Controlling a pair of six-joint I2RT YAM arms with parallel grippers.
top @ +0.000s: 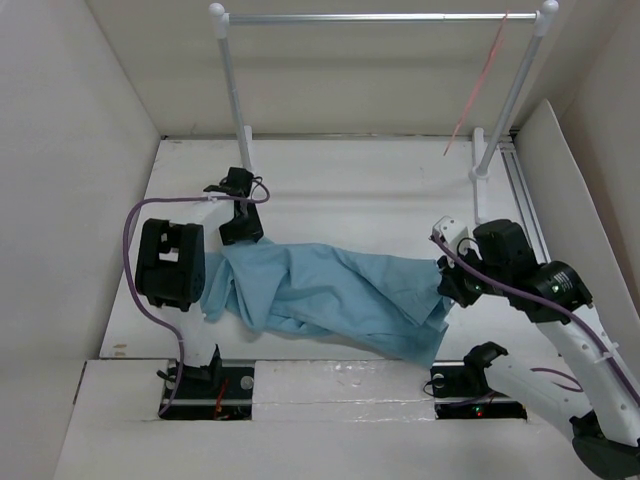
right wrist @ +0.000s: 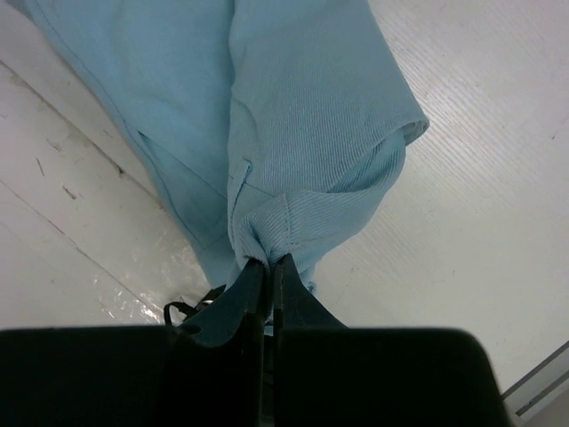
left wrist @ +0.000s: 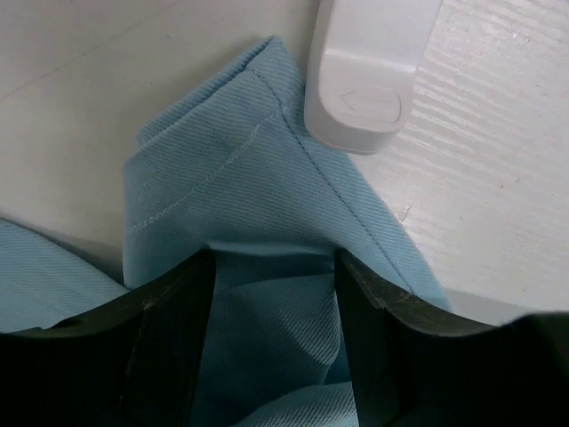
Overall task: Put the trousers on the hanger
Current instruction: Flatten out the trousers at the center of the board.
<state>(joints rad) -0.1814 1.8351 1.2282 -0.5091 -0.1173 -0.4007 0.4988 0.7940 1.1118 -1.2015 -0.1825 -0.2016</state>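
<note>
Two claws are clamped on the trousers point(top: 330, 295), which are spread across the white surface point(top: 350, 190) between the arms, well short of the hanger point(top: 480, 85) seen hanging from the right end of the silver rail point(top: 380, 17) at the back. The left claw point(top: 242, 232) is held partly closed around a thick fold at the left end of the cloth; in its wrist view the fold fills the gap between the two black fingers point(left wrist: 169, 338) and a stitched hem is seen rising beyond them, just beside the white foot point(left wrist: 364, 80) of a rack post. The right claw point(top: 447, 285) is shut almost completely, its tips pinched on a small bunched ridge of cloth at the right end, with the fabric puckered where it is caught. The middle of the trousers is left lying rumpled on the surface.
</note>
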